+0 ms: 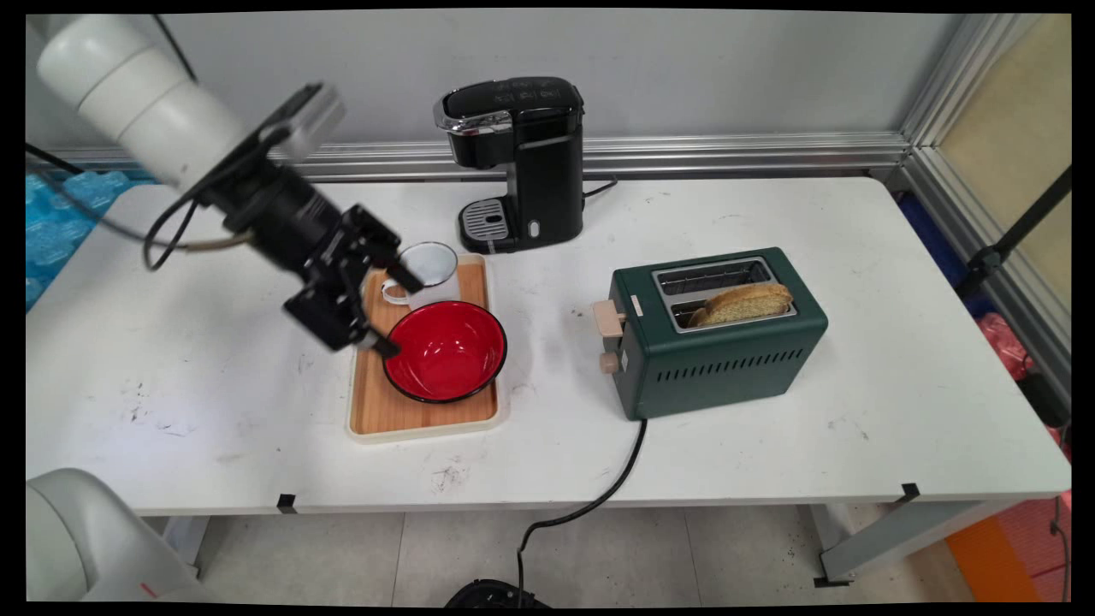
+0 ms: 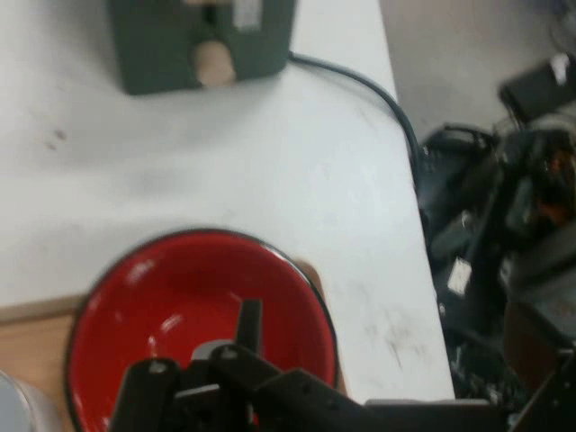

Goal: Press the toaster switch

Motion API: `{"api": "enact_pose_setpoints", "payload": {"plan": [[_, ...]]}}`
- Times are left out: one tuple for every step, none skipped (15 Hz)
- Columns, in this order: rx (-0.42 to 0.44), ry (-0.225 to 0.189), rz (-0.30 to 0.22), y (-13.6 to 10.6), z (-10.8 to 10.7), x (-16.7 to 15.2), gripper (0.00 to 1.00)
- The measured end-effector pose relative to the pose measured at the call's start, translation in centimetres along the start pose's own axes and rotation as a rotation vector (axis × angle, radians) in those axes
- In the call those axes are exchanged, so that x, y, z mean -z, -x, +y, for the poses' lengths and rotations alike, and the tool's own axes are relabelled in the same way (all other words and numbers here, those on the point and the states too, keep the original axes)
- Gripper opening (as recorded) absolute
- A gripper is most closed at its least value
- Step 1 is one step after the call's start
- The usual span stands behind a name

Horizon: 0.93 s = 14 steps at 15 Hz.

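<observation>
End effector open beside red bowl; both views show mug (behind it).

Red bowl upright on wooden tray, white mug prob. touching behind.

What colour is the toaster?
The toaster is dark green with a cream lever and knob; the main view shows it best.

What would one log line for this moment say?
gripper: open, over tray's left side | nearest: red bowl, white mug on wooden tray | right: green toaster with toast
</observation>
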<state>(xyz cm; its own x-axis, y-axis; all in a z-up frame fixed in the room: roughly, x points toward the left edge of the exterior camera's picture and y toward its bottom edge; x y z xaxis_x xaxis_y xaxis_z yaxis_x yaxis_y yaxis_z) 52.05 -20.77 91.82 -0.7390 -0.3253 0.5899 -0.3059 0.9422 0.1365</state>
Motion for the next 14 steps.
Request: {"api": "enact_pose_setpoints", "payload": {"plan": [[0.024, -0.008, 0.010, -0.9, -0.4, 0.2, 1.00], [0.038, -0.013, 0.015, -1.5, -0.6, 0.2, 1.00], [0.059, -0.019, 0.025, -2.5, -1.0, 0.3, 1.00], [0.083, -0.026, 0.035, -3.6, -1.4, 0.2, 1.00], [0.105, -0.032, 0.044, -4.6, -1.7, 0.1, 1.00], [0.119, -0.038, 0.051, -5.5, -1.9, -0.1, 1.00], [0.134, -0.045, 0.059, -6.5, -2.2, -0.3, 1.00], [0.144, -0.054, 0.064, -7.4, -2.4, -0.6, 1.00], [0.152, -0.062, 0.066, -8.2, -2.5, -0.9, 1.00], [0.157, -0.067, 0.067, -8.6, -2.6, -1.1, 1.00], [0.162, -0.075, 0.068, -9.3, -2.7, -1.4, 1.00], [0.165, -0.080, 0.068, -9.7, -2.7, -1.7, 1.00], [0.166, -0.090, 0.067, -10.3, -2.8, -2.1, 1.00], [0.167, -0.101, 0.066, -11.0, -2.9, -2.6, 1.00]]}}
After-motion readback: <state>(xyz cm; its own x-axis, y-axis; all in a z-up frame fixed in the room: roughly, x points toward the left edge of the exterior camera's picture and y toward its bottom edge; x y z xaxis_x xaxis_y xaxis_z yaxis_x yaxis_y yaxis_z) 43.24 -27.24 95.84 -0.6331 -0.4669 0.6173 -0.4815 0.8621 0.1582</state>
